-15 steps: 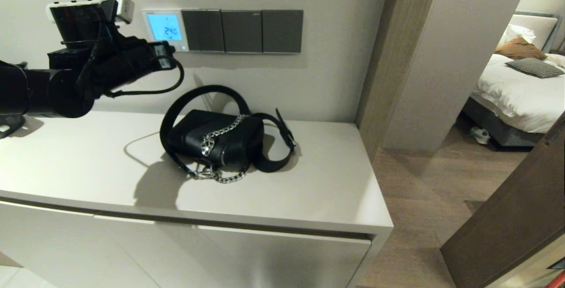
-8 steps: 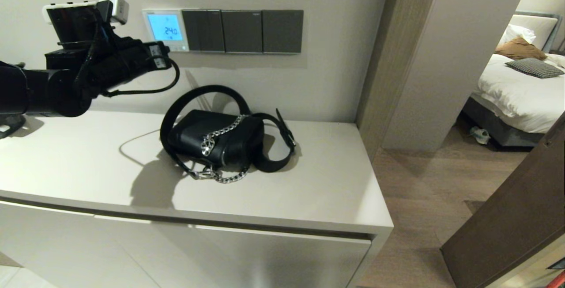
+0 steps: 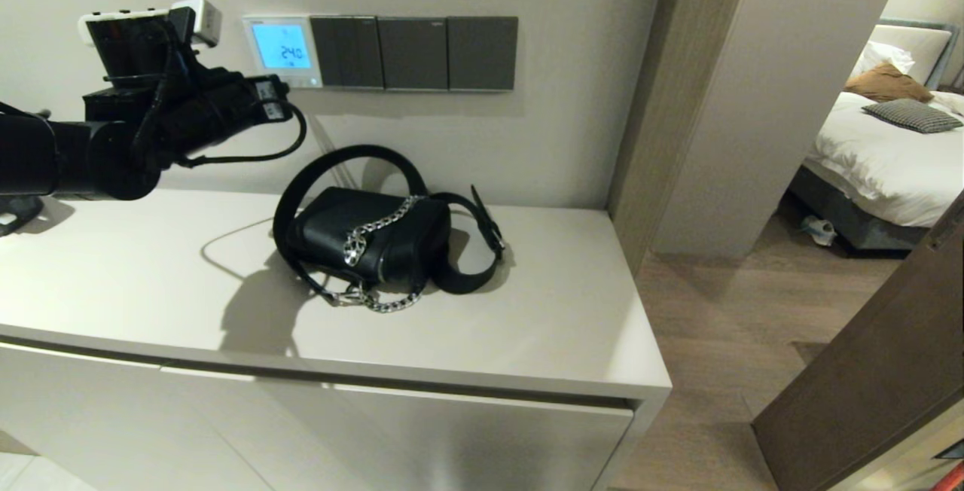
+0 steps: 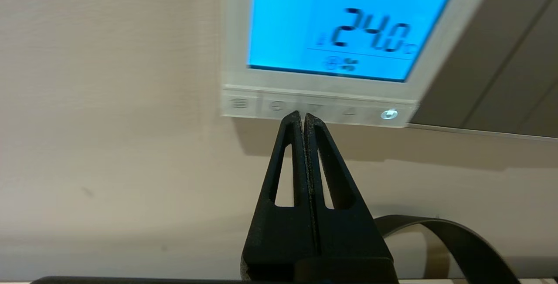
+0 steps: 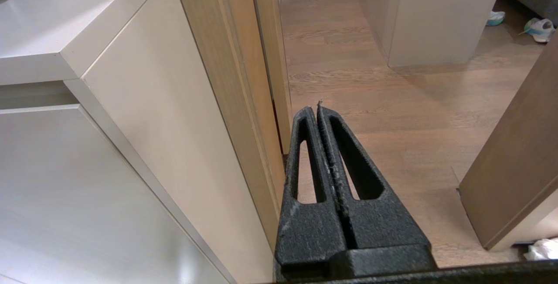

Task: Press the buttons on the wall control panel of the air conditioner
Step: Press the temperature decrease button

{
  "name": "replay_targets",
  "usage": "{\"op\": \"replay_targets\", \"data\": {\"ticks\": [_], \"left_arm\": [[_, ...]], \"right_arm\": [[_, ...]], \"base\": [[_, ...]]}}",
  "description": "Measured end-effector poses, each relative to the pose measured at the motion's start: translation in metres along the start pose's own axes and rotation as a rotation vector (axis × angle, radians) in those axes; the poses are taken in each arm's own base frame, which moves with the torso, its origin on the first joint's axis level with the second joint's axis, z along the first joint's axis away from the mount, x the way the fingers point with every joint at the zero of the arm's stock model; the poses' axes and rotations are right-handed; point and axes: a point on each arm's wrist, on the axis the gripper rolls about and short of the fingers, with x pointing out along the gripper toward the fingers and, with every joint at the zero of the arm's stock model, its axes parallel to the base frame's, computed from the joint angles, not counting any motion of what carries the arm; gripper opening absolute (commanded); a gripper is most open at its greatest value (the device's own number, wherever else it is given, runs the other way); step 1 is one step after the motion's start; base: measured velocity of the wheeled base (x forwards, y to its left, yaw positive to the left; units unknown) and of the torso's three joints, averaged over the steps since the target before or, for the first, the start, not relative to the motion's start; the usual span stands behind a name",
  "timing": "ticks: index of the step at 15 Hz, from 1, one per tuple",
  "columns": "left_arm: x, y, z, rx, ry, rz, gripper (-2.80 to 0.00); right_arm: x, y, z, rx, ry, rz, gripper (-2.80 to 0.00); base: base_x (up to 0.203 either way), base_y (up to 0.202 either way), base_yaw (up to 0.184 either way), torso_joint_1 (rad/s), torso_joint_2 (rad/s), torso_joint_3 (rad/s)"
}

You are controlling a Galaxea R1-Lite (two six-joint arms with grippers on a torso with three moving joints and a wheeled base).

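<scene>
1. Head view: the left hand (image 3: 282, 96) is raised on its black arm, just left of and below the small square white plastic wall control panel (image 3: 282, 50), whose blue screen reads 24.0. The fingers' state is not readable here.
2. Left wrist view: the left hand (image 4: 303, 116) has both black fingers pressed together, empty, tips at the row of tiny white-grey buttons (image 4: 318, 109) along the panel's bottom edge; contact cannot be judged.
3. Right wrist view only: the right hand (image 5: 318, 106) is closed, empty, low beside the pale cabinet side (image 5: 174, 144), over the wooden floor (image 5: 392, 101).
4. Three dark grey switch plates (image 3: 414, 53) adjoin the panel's right.
5. A black leather handbag with silver chain (image 3: 373, 239) lies on the pale desk (image 3: 113, 280), below the panel.
</scene>
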Motion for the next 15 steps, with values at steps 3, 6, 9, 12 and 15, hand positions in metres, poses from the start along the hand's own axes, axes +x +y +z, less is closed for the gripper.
{"op": "replay_targets", "data": {"ticks": [3, 6, 9, 12, 15], "left_arm": [[0.0019, 0.0007, -0.0012, -0.001, 0.002, 0.001, -2.80], [0.0041, 0.0012, -0.0030, -0.001, 0.004, 0.001, -2.80], [0.0045, 0.0011, -0.0034, -0.001, 0.004, 0.001, -2.80], [0.0030, 0.0007, -0.0039, -0.003, 0.008, 0.001, -2.80], [0.0018, 0.0006, -0.0030, -0.003, 0.006, 0.001, -2.80]], "right_arm": [[0.0000, 0.0000, 0.0000, 0.000, 0.000, 0.000, -2.80], [0.0000, 0.0000, 0.0000, 0.000, 0.000, 0.000, -2.80], [0.0000, 0.0000, 0.0000, 0.000, 0.000, 0.000, -2.80], [0.0000, 0.0000, 0.0000, 0.000, 0.000, 0.000, -2.80], [0.0000, 0.0000, 0.0000, 0.000, 0.000, 0.000, -2.80]], "base": [[0.000, 0.000, 0.000, 0.000, 0.00, 0.000], [0.000, 0.000, 0.000, 0.000, 0.00, 0.000], [0.000, 0.000, 0.000, 0.000, 0.00, 0.000], [0.000, 0.000, 0.000, 0.000, 0.00, 0.000], [0.000, 0.000, 0.000, 0.000, 0.00, 0.000]]}}
